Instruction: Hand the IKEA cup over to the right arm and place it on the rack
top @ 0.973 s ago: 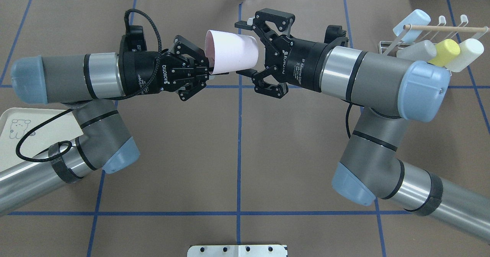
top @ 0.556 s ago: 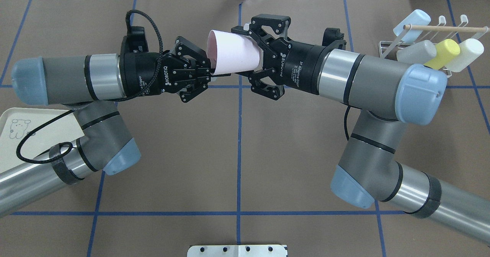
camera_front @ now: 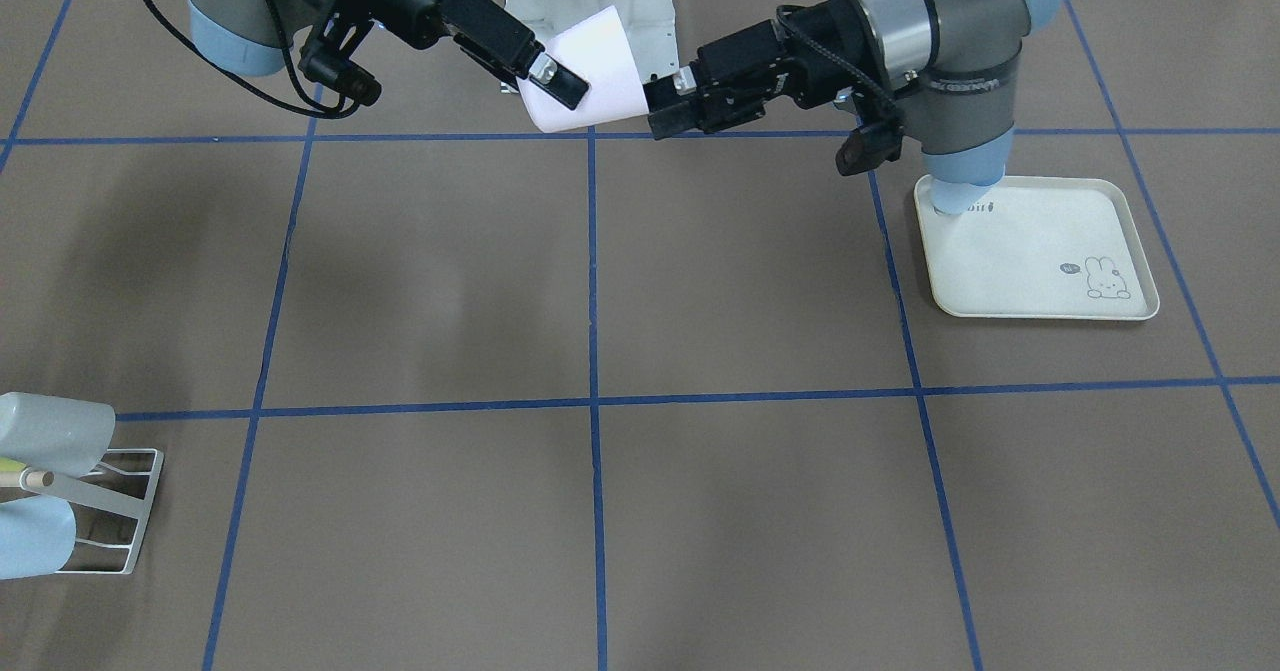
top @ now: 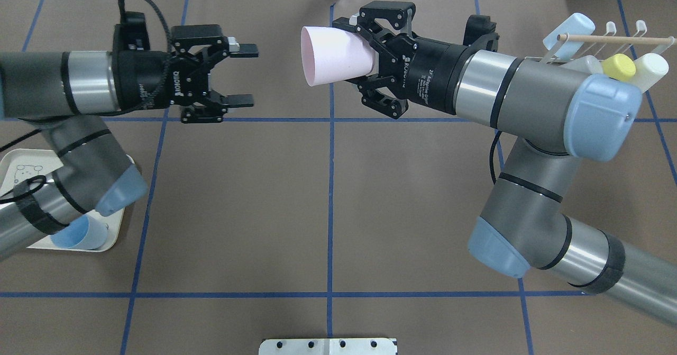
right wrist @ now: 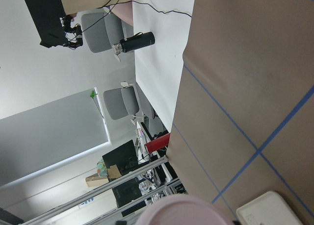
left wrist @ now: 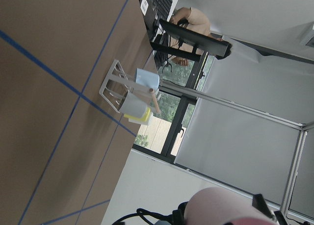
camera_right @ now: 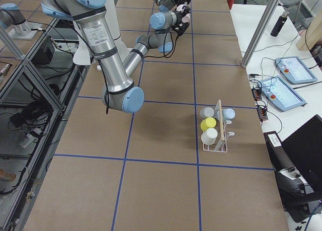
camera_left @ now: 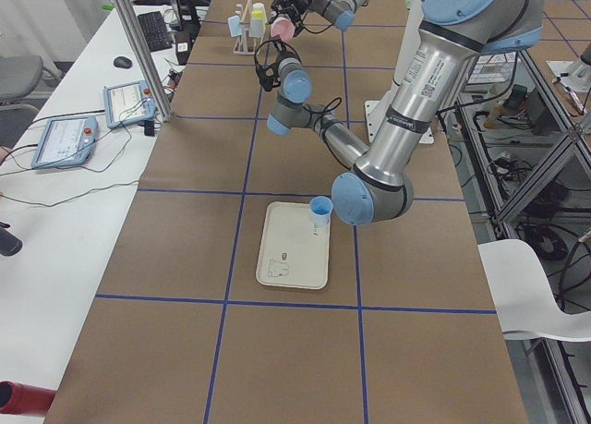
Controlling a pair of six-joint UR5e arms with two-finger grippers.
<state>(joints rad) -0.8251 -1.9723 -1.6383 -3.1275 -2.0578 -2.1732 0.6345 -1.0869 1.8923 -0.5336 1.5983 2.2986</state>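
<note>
On tray [camera_front: 1030, 251], blue cup [top: 79, 234], four cups [camera_right: 210, 124] racked, pink cup [top: 334, 56] in right claw [top: 353, 53]

Brown table [top: 328, 207] lay open between the left arm [top: 79, 140] and the right arm [top: 529, 101], on toward the rack [top: 610, 27] at far right — there four cups [camera_right: 207, 124] crowded the prongs beneath the dowel [top: 613, 38]. Near left, a tray [top: 8, 156] and its blue cup [top: 79, 234] sat under the left arm.
</note>
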